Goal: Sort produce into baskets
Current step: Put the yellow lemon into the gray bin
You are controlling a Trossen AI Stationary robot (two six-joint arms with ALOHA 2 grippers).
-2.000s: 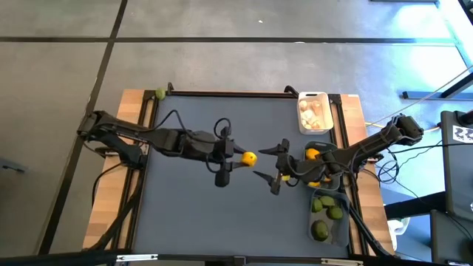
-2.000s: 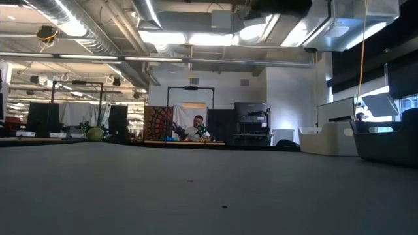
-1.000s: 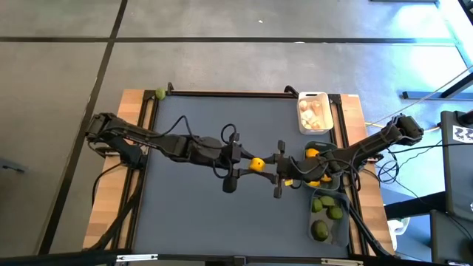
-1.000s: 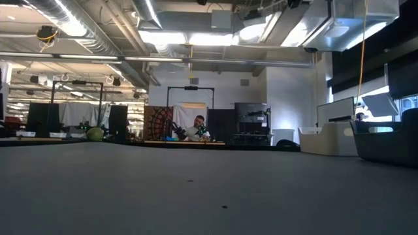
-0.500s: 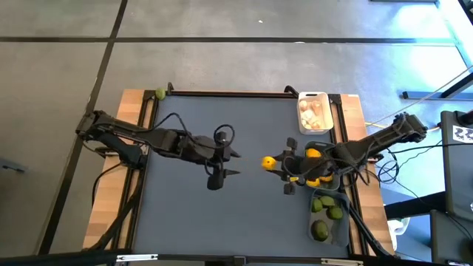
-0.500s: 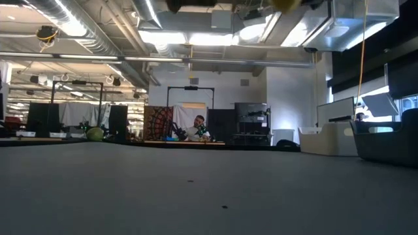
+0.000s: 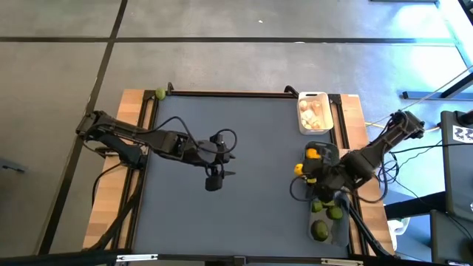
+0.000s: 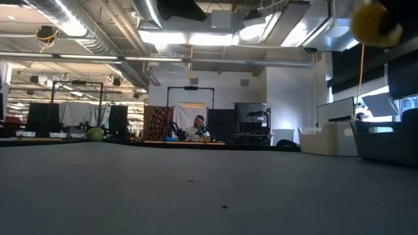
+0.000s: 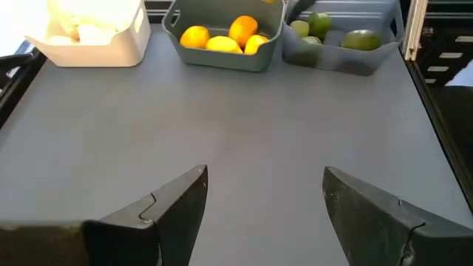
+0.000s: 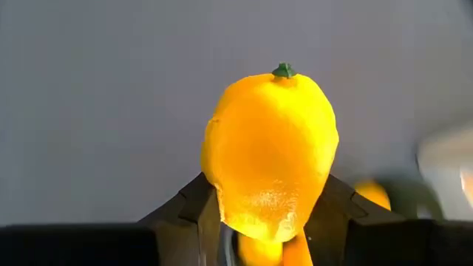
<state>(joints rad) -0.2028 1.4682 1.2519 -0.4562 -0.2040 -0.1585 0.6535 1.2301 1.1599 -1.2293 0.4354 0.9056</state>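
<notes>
1. Right end effector (image 7: 301, 169) now pinches the lemon (image 10: 270, 151) that the left arm carried two seconds ago, and has pulled back to just beside the dark grey-green basket (image 7: 326, 151).
2. Left end effector (image 9: 264, 199), fingers spread and empty, has retreated over the counter (image 7: 244, 207), well away from that basket.
3. Handover appears done; dropping the lemon among the other lemons (image 9: 222, 37) likely comes next.

The lemon (image 10: 270, 151) has a glossy, finely pitted skin. The table (image 7: 251, 185) surface is matt dark grey; its side rails (image 7: 133, 111) are bare wood.
</notes>
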